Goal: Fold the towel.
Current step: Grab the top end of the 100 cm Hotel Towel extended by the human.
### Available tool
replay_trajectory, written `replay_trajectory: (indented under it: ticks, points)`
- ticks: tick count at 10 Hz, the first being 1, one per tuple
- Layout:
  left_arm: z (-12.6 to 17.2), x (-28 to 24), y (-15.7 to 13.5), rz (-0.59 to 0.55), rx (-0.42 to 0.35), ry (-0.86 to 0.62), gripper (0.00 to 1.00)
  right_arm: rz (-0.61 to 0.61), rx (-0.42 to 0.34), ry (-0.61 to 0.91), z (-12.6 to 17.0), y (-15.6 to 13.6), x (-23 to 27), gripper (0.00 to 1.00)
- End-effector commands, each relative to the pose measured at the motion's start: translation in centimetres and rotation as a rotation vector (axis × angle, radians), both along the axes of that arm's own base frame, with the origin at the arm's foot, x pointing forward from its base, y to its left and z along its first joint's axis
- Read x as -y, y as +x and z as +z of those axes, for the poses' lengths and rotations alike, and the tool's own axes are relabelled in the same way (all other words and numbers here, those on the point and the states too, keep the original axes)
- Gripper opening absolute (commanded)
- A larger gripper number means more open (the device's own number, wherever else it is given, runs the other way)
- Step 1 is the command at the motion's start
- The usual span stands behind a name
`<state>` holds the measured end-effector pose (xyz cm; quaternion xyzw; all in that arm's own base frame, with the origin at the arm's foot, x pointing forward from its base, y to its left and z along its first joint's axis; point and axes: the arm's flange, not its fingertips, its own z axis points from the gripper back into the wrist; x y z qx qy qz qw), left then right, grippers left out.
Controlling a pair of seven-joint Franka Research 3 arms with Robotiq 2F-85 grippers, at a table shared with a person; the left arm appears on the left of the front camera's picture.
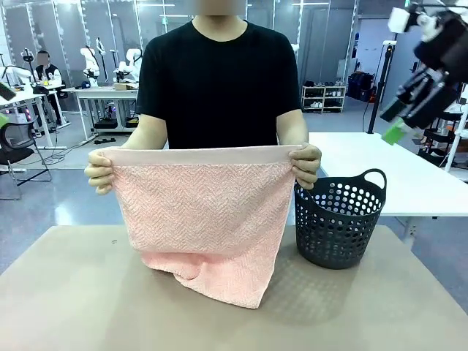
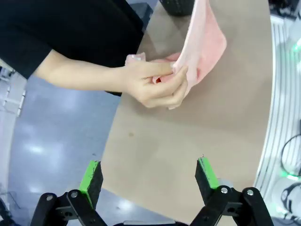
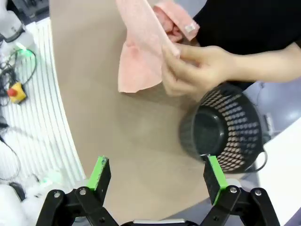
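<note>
A person across the table holds the salmon-pink towel (image 1: 201,219) up by its top corners with both hands, its lower end resting on the tabletop. The towel (image 2: 203,44) hangs from one hand (image 2: 157,82) in the left wrist view, well beyond my left gripper (image 2: 149,176), which is open and holds nothing. In the right wrist view the towel (image 3: 141,52) is pinched by the other hand (image 3: 197,70); my right gripper (image 3: 157,174) is open high above the table. The right gripper (image 1: 409,110) hangs at the upper right of the front view.
A black perforated basket (image 1: 341,219) stands on the brown table (image 1: 88,307) right of the towel; the basket (image 3: 223,129) lies under the right gripper's far side. A white table (image 1: 395,168) stands behind. The near table surface is bare.
</note>
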<state>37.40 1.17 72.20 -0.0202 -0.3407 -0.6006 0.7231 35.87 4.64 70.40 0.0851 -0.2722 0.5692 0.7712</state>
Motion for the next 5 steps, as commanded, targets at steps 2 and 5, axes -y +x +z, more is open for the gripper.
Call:
replay_trajectory:
  ticks: [2, 5]
  points:
    - [-0.7, 3.5, -0.7, -0.070, 0.039, 0.086, 1.00, 0.080, 0.098, -0.126, 1.0, 0.4, -3.8, 1.00]
    - [-0.1, 4.3, -0.4, -0.101, 0.025, 0.078, 1.00, 0.098, 0.097, -0.113, 1.5, -0.1, -4.6, 1.00]
